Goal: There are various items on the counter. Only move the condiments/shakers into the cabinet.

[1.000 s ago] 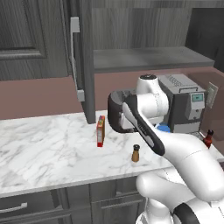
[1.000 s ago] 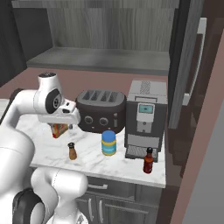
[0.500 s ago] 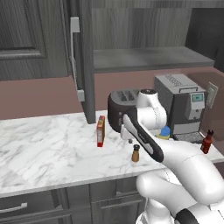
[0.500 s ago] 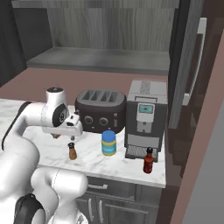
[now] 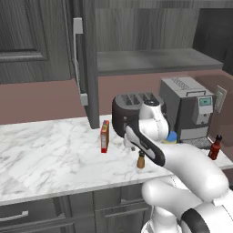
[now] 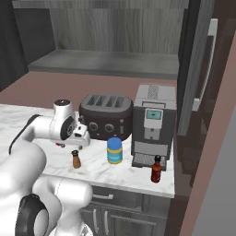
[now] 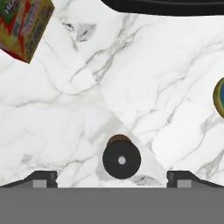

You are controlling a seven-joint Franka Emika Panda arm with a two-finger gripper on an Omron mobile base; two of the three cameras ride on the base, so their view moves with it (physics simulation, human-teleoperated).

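The small brown dark-capped shaker (image 5: 141,160) (image 6: 76,159) stands on the marble counter (image 5: 45,154) near its front edge. My gripper (image 6: 73,146) (image 5: 136,148) hangs just above it, pointing down, open. In the hand view the shaker's cap (image 7: 121,159) lies between the two spread fingertips (image 7: 41,178), untouched. The blue-lidded jar (image 6: 115,150) (image 7: 219,97) stands to the shaker's right, and the dark red bottle (image 6: 156,169) (image 5: 214,147) by the coffee machine. Above, the cabinet's grey shelf (image 5: 150,61) (image 6: 101,62) lies open.
A red-orange box (image 5: 105,135) (image 7: 24,26) stands left of the shaker. A dark toaster (image 6: 106,117) and a grey coffee machine (image 6: 153,124) line the back wall. The cabinet door (image 5: 87,59) (image 6: 200,69) hangs open beside the shelf.
The arm has swung down and forward, bringing the open gripper from higher up, right of the box, to just over the shaker. The things on the counter have not moved.
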